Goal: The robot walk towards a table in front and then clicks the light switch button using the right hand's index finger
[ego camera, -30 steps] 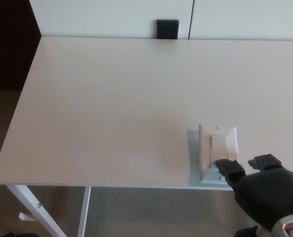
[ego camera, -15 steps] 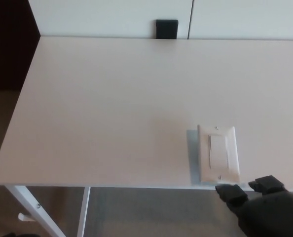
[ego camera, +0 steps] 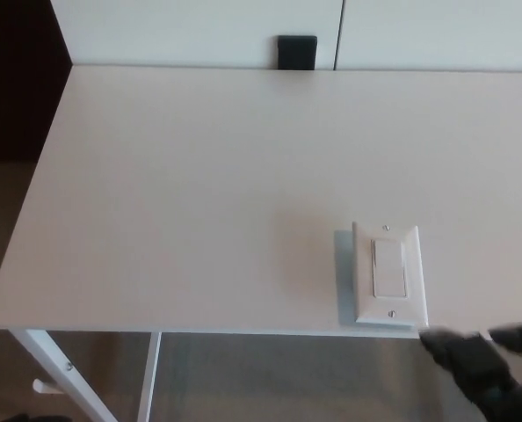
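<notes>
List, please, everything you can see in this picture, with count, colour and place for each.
table: one, pale beige top on white legs, fills most of the view
light switch: one, white, lying flat on the table near its front edge, right of centre
black block: one, black, at the table's far edge against the white panels
panels: two, white, behind the table, with a seam between them
floor: brown-grey, below the table's front edge
right hand: one, black, blurred, bottom right corner, just off the table's front edge, not touching the switch
left hand: one, black, only a sliver in view at the bottom left edge
</notes>
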### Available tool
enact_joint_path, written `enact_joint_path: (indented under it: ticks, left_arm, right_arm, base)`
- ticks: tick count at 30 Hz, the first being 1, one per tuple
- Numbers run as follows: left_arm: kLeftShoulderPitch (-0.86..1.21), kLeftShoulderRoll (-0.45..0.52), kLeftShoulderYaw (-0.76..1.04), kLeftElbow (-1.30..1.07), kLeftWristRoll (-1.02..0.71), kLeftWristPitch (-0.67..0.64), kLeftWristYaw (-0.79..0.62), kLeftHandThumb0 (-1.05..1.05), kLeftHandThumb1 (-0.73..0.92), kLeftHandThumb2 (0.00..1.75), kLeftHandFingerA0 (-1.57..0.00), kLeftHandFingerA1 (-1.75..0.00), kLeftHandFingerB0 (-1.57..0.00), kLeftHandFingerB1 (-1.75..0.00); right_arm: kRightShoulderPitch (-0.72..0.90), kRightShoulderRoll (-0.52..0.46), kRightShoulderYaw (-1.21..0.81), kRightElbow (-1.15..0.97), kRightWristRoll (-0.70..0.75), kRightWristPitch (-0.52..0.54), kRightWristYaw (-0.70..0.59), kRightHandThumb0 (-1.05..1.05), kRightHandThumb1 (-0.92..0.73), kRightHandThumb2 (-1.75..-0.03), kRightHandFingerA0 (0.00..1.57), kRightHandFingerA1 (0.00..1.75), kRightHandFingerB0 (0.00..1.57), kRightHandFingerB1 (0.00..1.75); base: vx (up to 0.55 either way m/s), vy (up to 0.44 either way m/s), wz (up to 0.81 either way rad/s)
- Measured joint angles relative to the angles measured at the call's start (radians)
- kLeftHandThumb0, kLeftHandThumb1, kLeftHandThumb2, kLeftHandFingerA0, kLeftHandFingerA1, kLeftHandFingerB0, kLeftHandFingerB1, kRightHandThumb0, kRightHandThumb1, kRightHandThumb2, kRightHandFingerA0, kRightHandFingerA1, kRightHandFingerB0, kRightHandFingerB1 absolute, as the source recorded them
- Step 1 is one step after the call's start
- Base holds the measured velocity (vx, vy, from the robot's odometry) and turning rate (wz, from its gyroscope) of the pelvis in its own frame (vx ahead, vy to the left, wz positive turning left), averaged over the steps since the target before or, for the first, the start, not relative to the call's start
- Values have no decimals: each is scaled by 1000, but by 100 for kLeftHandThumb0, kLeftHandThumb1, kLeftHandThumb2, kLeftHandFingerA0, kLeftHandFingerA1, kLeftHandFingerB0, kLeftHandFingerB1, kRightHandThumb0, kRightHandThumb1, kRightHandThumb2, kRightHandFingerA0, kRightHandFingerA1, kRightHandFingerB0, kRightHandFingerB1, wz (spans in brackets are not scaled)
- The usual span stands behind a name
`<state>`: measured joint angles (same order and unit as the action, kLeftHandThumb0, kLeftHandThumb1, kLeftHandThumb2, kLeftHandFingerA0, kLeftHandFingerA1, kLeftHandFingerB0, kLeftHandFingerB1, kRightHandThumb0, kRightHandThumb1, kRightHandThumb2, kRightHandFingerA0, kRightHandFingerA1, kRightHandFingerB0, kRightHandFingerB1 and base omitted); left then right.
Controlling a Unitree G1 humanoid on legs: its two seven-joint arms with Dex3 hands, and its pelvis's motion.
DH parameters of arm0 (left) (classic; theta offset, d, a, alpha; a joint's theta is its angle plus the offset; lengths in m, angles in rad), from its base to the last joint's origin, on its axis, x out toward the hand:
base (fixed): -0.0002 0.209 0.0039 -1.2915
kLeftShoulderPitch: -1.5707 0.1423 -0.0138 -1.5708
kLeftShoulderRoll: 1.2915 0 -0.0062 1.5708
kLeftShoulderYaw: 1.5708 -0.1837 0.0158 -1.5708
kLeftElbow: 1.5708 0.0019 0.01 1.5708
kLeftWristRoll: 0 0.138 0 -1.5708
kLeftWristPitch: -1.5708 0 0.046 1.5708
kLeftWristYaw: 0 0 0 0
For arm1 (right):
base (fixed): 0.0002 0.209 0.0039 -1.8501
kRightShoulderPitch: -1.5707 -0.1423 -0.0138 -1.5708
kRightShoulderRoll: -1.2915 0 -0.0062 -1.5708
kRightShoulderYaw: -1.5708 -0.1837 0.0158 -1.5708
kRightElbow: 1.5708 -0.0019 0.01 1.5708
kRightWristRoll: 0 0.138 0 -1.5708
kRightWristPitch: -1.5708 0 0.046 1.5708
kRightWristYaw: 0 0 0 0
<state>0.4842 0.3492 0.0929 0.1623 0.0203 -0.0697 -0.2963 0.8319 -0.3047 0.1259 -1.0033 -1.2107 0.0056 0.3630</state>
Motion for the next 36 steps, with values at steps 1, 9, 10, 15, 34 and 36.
enact_joint_path:
  ticks: [1,9,10,15,34,36]
  left_arm:
    - [1,0,0,1,0,0,0,-24,64,59,-53,-44,-44,-39]
    - [3,5,-1,20,4,-3,0,-23,64,59,-52,-45,-42,-39]
    - [4,4,-1,21,4,-3,0,-24,64,59,-52,-45,-41,-39]
    - [4,3,-5,23,4,-3,-1,-25,64,59,-50,-44,-41,-38]
    - [-69,28,-49,39,21,-1,-5,-28,62,59,-49,-44,-44,-39]
    - [-77,33,-54,39,22,1,-7,-29,63,59,-48,-43,-44,-38]
  right_arm:
    - [37,4,-13,-3,11,-15,-10,-41,-17,-84,9,57,1,48]
    - [186,-1,-83,140,132,-55,-22,-66,-40,-85,1,49,15,51]
    - [176,-2,-88,180,152,-57,-20,-69,-41,-85,3,50,16,52]
    - [98,8,-100,400,226,-71,-20,-69,-53,-82,5,44,5,41]
    - [-203,36,-138,912,534,-85,24,-59,-66,-63,1,33,6,31]
    - [-218,36,-139,921,566,-86,27,-60,-66,-63,0,34,3,31]
  base:
    - [0,0,0]
    - [0,0,0]
    - [0,0,0]
    - [0,0,0]
    - [0,0,0]
    - [0,0,0]
